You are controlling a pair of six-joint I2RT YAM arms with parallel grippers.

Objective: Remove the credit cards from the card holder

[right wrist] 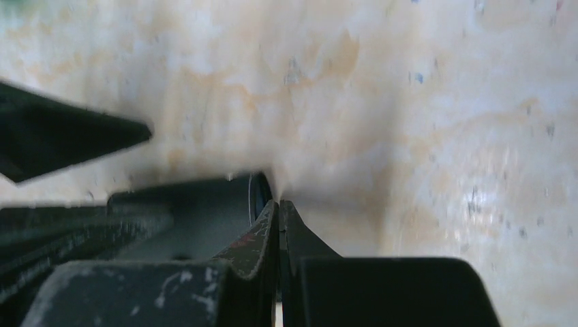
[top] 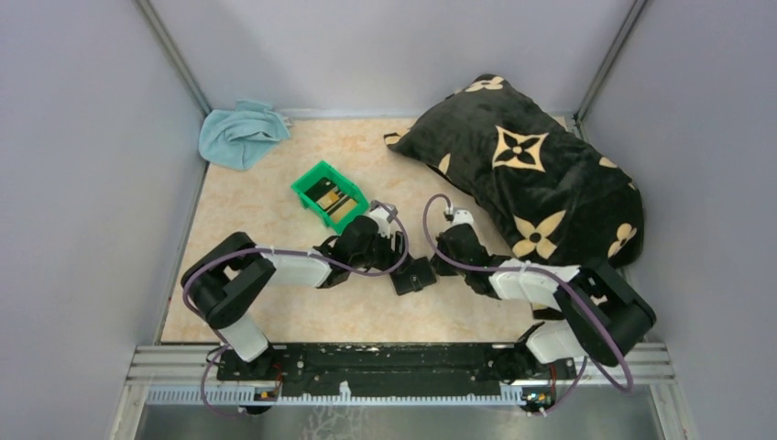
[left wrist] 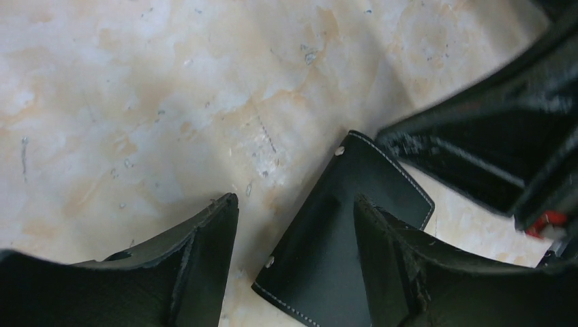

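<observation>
The black card holder (top: 414, 275) lies folded shut on the marbled table between my two grippers. In the left wrist view its stitched black cover (left wrist: 327, 238) lies partly between my left gripper's (left wrist: 294, 201) open fingers, with the right finger above it. My left gripper (top: 396, 249) hangs just up-left of the holder. My right gripper (right wrist: 278, 203) is shut, its tips low at the holder's rounded edge (right wrist: 204, 218), with nothing seen between them; from above it (top: 438, 257) sits just right of the holder. Dark credit cards (top: 332, 200) with tan markings lie in the green bin. No card shows in the holder.
The green bin (top: 307, 188) stands up-left of the grippers. A large black pillow (top: 531, 174) with tan flowers fills the back right. A light blue cloth (top: 240, 133) lies in the back left corner. Grey walls close in both sides.
</observation>
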